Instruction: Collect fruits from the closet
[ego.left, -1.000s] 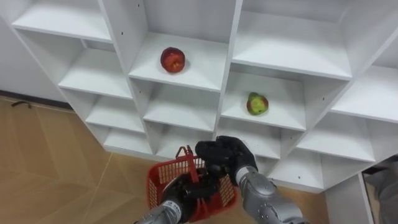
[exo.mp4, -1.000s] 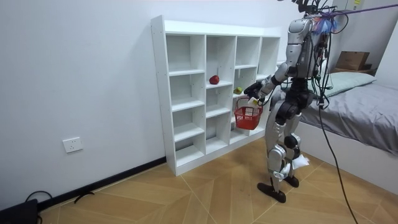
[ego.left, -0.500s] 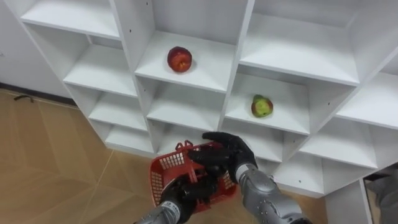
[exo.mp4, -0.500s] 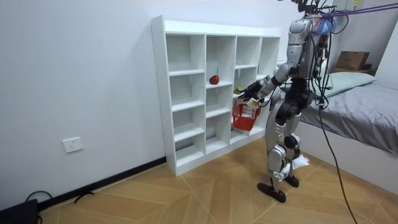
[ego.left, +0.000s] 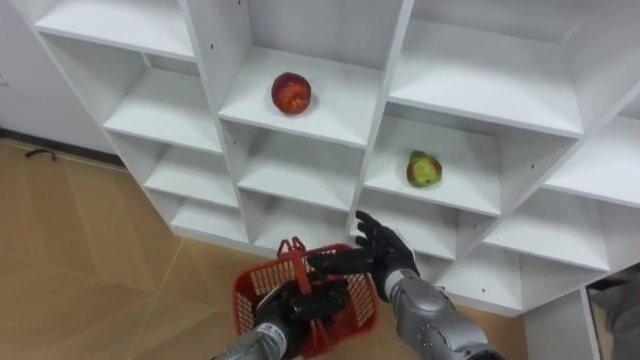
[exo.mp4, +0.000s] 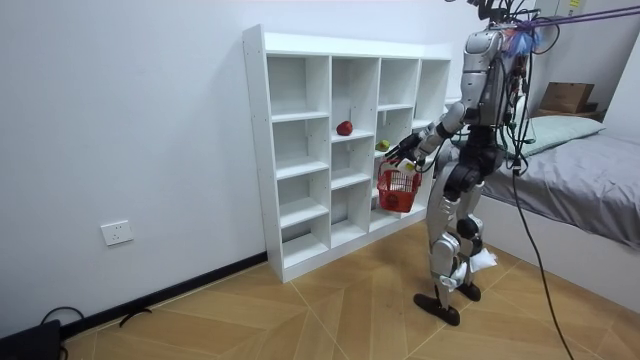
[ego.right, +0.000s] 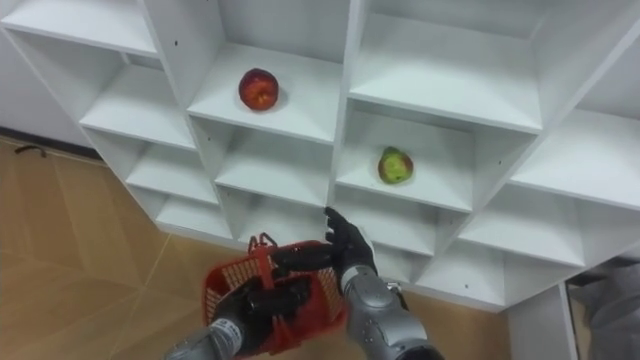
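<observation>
A red apple (ego.left: 290, 92) lies in an upper compartment of the white closet (ego.left: 385, 75). A green apple (ego.left: 423, 169) lies one compartment lower, to its right. Below them I hold a red mesh basket (ego.left: 256, 292), my left hand (ego.left: 292, 306) curled round its handle. Just above the basket's right rim is my right hand (ego.left: 376, 254), fingers straight and spread, holding nothing. What lies inside the basket is hidden. In the room view I stand facing the closet (exo.mp4: 300, 150) with the basket (exo.mp4: 399, 190) at waist height.
Wooden floor (ego.left: 80, 260) lies left of the closet's foot. In the room view a bed (exo.mp4: 590, 175) stands behind me on the right, with a cardboard box (exo.mp4: 565, 97) beyond it. A wall socket (exo.mp4: 117, 232) sits low on the left wall.
My right hand's fingers have gone from curled to straight and spread above the basket. The basket has swung slightly in my left hand. Both apples lie as before.
</observation>
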